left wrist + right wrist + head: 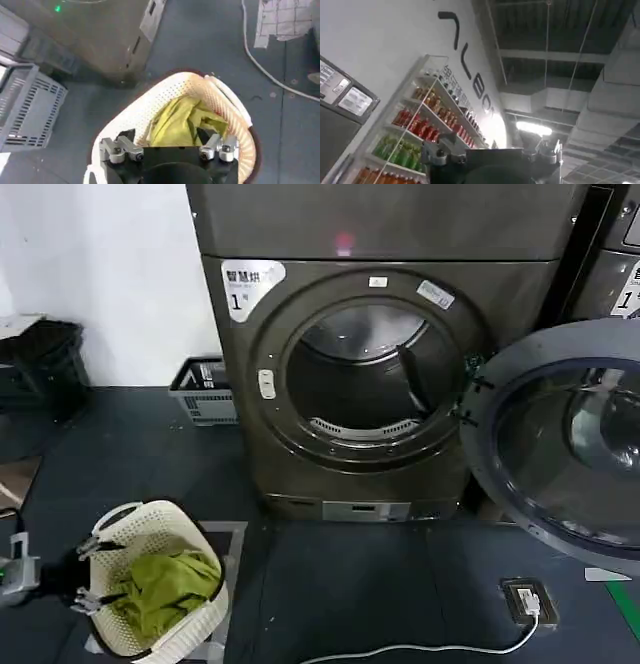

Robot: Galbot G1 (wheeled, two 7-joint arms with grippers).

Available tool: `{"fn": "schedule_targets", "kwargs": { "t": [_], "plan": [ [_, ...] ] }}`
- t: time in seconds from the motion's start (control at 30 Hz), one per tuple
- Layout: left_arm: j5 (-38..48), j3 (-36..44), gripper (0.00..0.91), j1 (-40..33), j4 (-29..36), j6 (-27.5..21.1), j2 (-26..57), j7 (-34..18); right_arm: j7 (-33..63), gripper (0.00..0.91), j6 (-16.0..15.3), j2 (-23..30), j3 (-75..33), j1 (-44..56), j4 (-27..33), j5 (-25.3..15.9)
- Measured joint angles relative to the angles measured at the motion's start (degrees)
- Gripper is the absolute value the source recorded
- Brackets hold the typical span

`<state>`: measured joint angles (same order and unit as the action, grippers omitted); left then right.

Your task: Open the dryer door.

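Observation:
The bronze-grey dryer (235, 374) stands ahead with a "1" sticker and a small red light. Its dryer door (505, 379) is swung wide open to the right, grey inner rim and dark glass facing me. The drum opening (365, 374) is uncovered. My left gripper (85, 574) is low at the left, far from the door. It hangs open over a white laundry basket (195, 534). In the left wrist view the left gripper (166, 136) holds nothing above a yellow-green cloth (180, 120). My right gripper (490, 145) points up toward a ceiling and shelves.
A grey plastic crate (205, 391) sits left of the dryer by the white wall. A white cable (420, 649) runs across the dark floor to a floor socket (525, 599). A twin machine (610, 274) stands at the right behind the open door.

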<state>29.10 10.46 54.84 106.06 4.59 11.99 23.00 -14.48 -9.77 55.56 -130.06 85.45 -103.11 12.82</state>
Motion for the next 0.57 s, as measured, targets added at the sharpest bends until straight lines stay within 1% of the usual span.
{"fn": "schedule_targets", "kwargs": {
  "t": [0.37,0.57],
  "plan": [
    [-3.7,-0.9,0.907,1.1,-1.0,-1.5,0.6,1.5,-0.6,0.907,0.1,0.0,0.3,-0.4,0.4,-0.9],
    [-5.3,-1.0,0.907,0.9,-1.0,-2.9,0.9,1.4,-0.8,0.907,0.1,-0.1,-0.2,0.1,0.9,-1.0]
  ]
}}
